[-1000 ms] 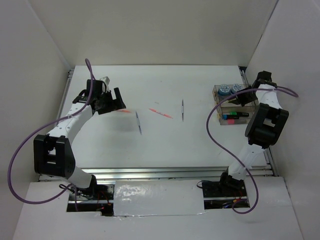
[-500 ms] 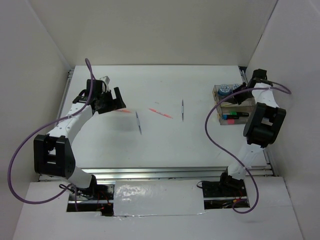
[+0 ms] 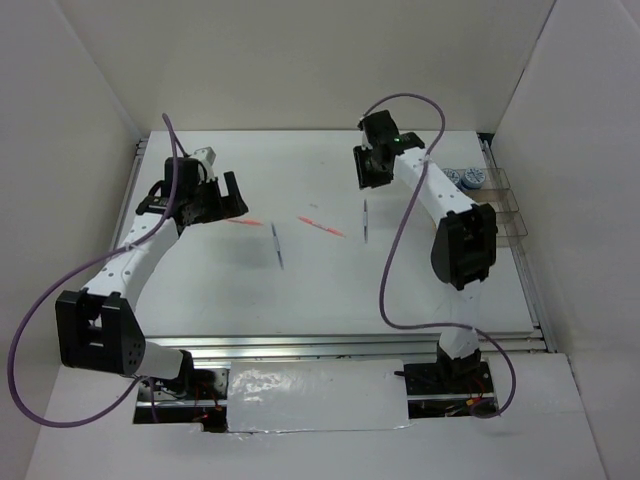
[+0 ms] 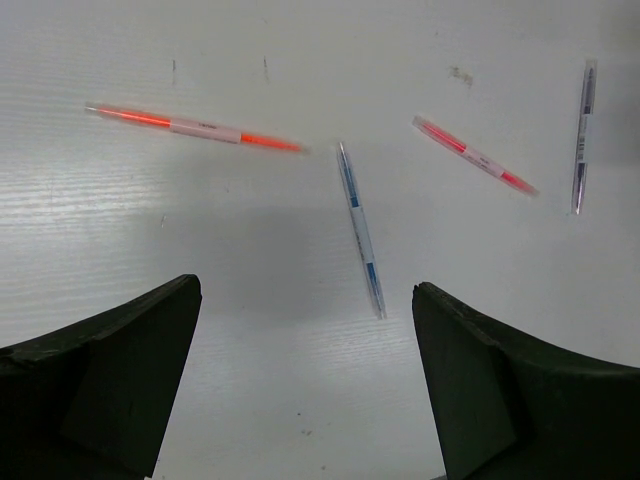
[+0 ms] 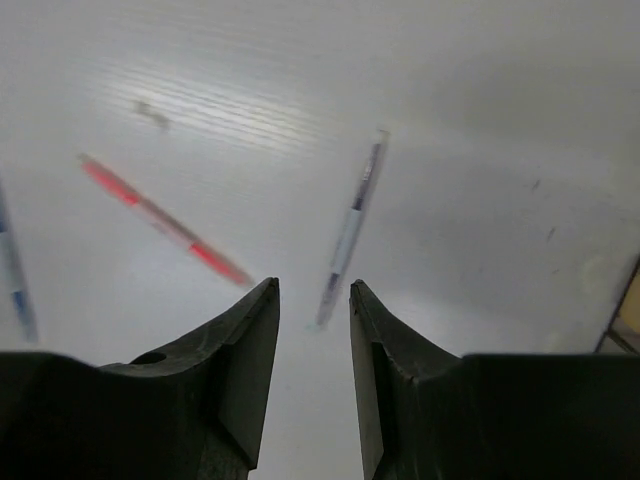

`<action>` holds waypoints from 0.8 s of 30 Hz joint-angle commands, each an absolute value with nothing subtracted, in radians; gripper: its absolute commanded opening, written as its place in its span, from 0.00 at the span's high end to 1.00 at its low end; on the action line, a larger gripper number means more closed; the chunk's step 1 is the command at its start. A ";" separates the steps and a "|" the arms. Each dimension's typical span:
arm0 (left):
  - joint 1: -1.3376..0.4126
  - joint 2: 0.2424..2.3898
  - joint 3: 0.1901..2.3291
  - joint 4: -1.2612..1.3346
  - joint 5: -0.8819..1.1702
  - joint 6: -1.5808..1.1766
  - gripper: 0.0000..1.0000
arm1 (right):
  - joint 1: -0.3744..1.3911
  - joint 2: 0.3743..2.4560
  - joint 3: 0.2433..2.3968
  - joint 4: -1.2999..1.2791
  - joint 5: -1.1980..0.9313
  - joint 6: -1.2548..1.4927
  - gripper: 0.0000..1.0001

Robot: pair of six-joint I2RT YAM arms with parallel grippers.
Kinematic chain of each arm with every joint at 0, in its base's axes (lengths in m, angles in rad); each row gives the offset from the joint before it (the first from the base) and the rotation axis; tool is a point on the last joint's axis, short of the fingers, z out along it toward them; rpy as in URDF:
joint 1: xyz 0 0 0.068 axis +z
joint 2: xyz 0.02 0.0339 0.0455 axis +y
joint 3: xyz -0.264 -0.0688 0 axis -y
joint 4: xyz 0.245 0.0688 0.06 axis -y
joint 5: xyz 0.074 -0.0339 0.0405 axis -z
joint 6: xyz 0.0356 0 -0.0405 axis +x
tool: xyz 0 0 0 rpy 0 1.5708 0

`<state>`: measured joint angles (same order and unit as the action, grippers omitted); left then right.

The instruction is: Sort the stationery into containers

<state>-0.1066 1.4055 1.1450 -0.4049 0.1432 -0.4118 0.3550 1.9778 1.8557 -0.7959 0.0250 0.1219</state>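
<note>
Toward the tabletop's (image 3: 300, 290) twelve o'clock, the right tool (image 5: 312, 290) is hovering, slightly parted and empty, near a silver pen (image 5: 352, 225); the left tool (image 4: 305, 290) is gaping empty. Such narrow jaws are still well above the tabletop, far from the three-o'clock tray (image 3: 508, 212).
</note>
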 commanded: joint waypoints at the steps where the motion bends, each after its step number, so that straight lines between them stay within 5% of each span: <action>1: -0.109 1.362 1.137 -0.403 0.164 -0.356 0.01 | 0.284 2.158 1.969 -0.955 0.114 0.048 0.59; 24: -0.106 1.414 1.155 -0.416 0.216 -0.336 0.01 | 0.282 2.264 2.020 -0.989 -0.107 0.041 0.44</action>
